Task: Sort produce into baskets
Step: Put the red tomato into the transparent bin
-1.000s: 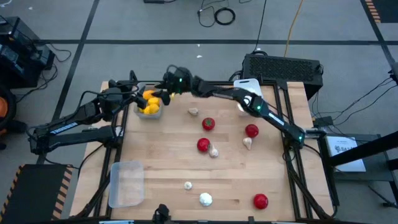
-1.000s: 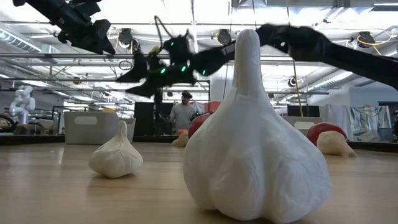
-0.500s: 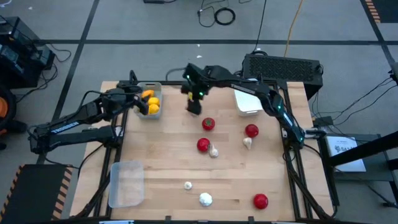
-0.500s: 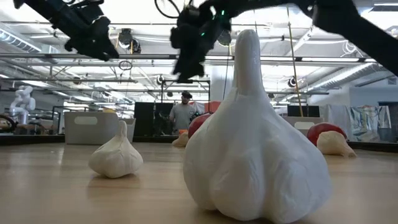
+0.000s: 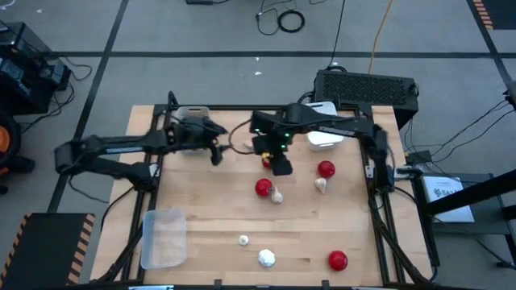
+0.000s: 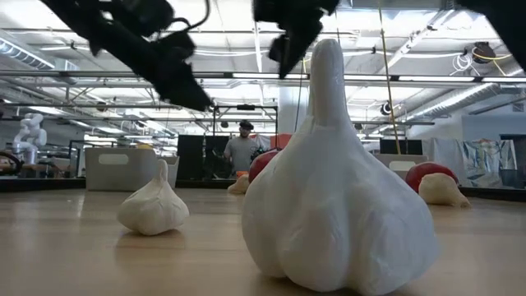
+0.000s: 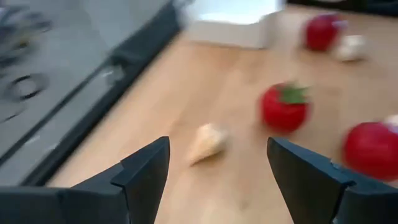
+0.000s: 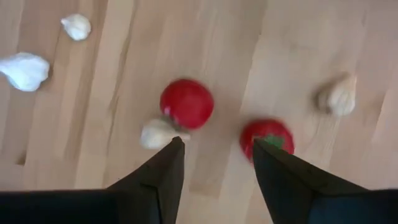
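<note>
red tomatoes (image 5: pixel 264 188) and garlic bulbs (image 5: pixel 266 258) lie scattered on the wooden table (image 5: pixel 201 234) as the right gripper (image 5: pixel 280 163), fingers apart and empty, hovers over one tomato (image 8: pixel 267 137), seemingly lining up a pick; the left gripper (image 5: pixel 216 151), also open, nears a small garlic clove (image 7: pixel 208 142).

Even, bright overhead light falls on the desk (image 5: pixel 210 217), with only soft, short shadows under the produce. In the low view, ceiling lamps glare white behind the near garlic bulb (image 6: pixel 335 205), which is sharp, while the arms above smear dark. The left wrist view is motion-blurred throughout; the right wrist view is slightly soft
</note>
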You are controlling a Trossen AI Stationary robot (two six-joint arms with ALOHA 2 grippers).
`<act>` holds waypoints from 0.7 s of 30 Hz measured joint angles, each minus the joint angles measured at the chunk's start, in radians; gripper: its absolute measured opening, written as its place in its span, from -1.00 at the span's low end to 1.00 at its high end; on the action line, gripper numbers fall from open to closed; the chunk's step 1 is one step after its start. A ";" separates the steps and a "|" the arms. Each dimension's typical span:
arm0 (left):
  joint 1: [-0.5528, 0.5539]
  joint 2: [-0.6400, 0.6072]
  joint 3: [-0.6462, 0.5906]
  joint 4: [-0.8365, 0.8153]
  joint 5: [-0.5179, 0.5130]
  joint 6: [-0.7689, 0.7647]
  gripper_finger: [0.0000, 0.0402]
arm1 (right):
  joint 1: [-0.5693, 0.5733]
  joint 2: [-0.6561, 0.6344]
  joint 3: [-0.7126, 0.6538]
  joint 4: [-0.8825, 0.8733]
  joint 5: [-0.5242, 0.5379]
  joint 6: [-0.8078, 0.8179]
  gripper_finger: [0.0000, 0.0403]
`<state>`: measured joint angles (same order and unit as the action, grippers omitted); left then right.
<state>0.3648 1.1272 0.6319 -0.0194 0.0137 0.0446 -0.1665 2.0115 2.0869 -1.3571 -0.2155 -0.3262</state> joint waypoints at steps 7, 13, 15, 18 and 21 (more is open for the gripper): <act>-0.121 0.246 0.001 0.321 0.192 0.043 0.37 | 0.004 -0.407 -0.655 0.541 0.006 0.203 -0.28; -0.186 0.430 0.059 0.498 0.134 0.103 0.37 | 0.080 -0.719 -1.131 1.028 0.147 0.326 -0.37; -0.190 0.485 0.106 0.509 0.123 0.103 0.37 | 0.109 -0.808 -1.252 1.171 0.234 0.332 -0.39; -0.191 0.549 0.181 0.484 0.108 0.104 0.37 | 0.127 -0.913 -1.362 1.282 0.321 0.286 -0.41; -0.191 0.596 0.244 0.447 0.092 0.139 0.37 | 0.129 -1.016 -1.376 1.243 0.326 0.296 -0.42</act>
<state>0.1741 1.7232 0.8756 0.4277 0.1055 0.1833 -0.0372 0.9953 0.7113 -0.1139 0.1108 -0.0302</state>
